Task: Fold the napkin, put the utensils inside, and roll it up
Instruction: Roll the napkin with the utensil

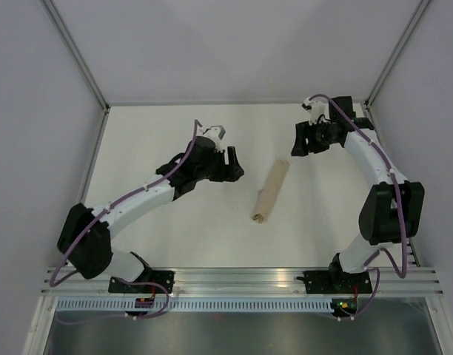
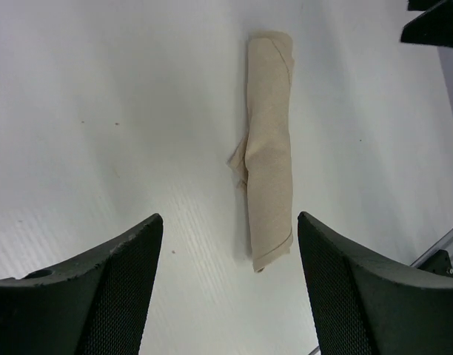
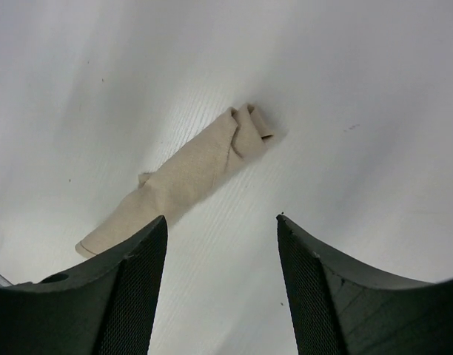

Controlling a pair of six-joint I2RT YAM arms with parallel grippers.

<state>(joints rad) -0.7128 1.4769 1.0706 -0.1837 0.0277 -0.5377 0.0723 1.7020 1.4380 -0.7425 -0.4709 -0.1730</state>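
On white tabletop [image 1: 152,133], between both arms: beige-tan soft cloth napkin [image 1: 272,192], rolled into slim tube, lying diagonal, small loose fold sticking out near mid-length. Black two-finger left gripper [image 1: 234,164] beside roll on its left, apart from it, jaws spread wide, holding nothing. Black two-finger right gripper [image 1: 299,139] near roll's far end, not touching, jaws partly open, empty.

Napkin [image 1: 272,192] soft matt cloth; table [image 1: 175,222] smooth, matt.
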